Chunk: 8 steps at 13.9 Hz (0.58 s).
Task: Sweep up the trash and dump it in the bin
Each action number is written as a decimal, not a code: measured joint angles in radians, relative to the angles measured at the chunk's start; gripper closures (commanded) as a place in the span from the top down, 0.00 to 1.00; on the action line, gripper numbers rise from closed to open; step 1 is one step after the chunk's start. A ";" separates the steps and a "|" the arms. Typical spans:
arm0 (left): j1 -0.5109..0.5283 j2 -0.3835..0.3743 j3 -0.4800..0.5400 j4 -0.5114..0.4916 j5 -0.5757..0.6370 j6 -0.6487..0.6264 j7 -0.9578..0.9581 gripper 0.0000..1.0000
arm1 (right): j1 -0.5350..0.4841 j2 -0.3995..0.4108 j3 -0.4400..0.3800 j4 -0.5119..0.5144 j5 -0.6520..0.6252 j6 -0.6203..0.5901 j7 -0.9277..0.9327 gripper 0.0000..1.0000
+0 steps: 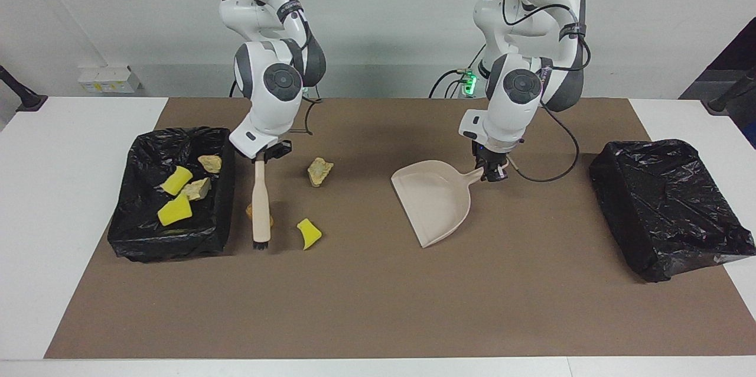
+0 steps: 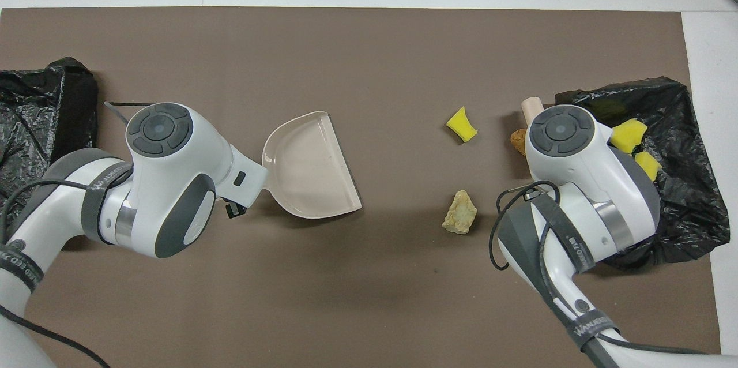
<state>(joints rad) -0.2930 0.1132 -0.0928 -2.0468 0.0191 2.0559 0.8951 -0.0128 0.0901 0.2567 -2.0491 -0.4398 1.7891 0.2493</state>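
1. right gripper (image 1: 264, 155): pinched tight on top end of beige hand brush w/ black bristles (image 1: 260, 200); brush hangs handle-up, bristle tip at or just above the brown mat (image 1: 378, 306), just beside the black-lined bin at the right arm's end of table (image 1: 221, 188).
2. left gripper (image 1: 493, 171): clamped on handle of beige plastic dustpan (image 1: 434, 200); pan mouth faces away from the robots and toward the right arm's end; whether pan rests flat on mat, cannot tell.
3. trash on mat, three pcs: golden-brown lump (image 1: 250, 211) partly hidden by brush, touching or nearly so; yellow sponge wedge (image 1: 309, 233) near brush tip, apart from it, farther from robots than the lump; pale beige crumbly chunk (image 1: 319, 171) nearer the robots, betw. brush and dustpan.
4. trash in that bin: two yellow sponge pcs (image 1: 176, 179) (image 1: 175, 210), a pale chunk (image 1: 196, 188), a tan lump (image 1: 209, 162).
5. second black-bagged bin (image 1: 667, 205): at left arm's end of table, well apart from dustpan.
6. overhead view: right arm's wrist covers most of brush; only brush's rounded end (image 2: 530, 108) shows by the bin.
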 measured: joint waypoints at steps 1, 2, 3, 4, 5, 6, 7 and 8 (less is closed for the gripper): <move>0.000 -0.001 0.000 -0.004 0.000 0.001 -0.004 0.00 | -0.002 -0.008 0.000 -0.010 -0.014 0.003 0.000 0.00; 0.000 -0.003 0.000 -0.007 0.000 0.002 -0.011 0.00 | -0.004 -0.013 0.001 -0.017 -0.018 0.013 0.000 0.00; -0.001 -0.006 -0.001 -0.012 0.000 0.004 -0.017 0.00 | -0.009 -0.015 0.001 -0.023 -0.018 0.027 0.000 0.00; -0.002 -0.009 -0.001 -0.016 0.000 0.008 -0.022 0.00 | -0.013 -0.014 0.001 -0.029 -0.018 0.041 0.000 0.00; -0.002 -0.012 -0.001 -0.020 0.000 0.011 -0.023 0.00 | -0.017 -0.012 0.003 -0.035 -0.011 0.054 0.000 0.00; -0.004 -0.013 -0.002 -0.022 0.000 0.012 -0.023 0.00 | -0.017 -0.009 0.004 -0.040 0.004 0.068 0.000 0.00; -0.008 -0.015 -0.002 -0.025 0.000 0.013 -0.026 0.00 | -0.017 -0.003 0.008 -0.043 0.033 0.080 0.000 0.00; -0.014 -0.017 -0.001 -0.027 0.000 0.014 -0.028 0.00 | -0.013 0.005 0.013 -0.044 0.065 0.094 0.000 0.00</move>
<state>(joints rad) -0.3067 0.0957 -0.0941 -2.0742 0.0191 2.0695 0.8672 -0.0258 0.0946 0.2694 -2.0935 -0.3743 1.8832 0.2493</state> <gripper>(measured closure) 0.683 0.740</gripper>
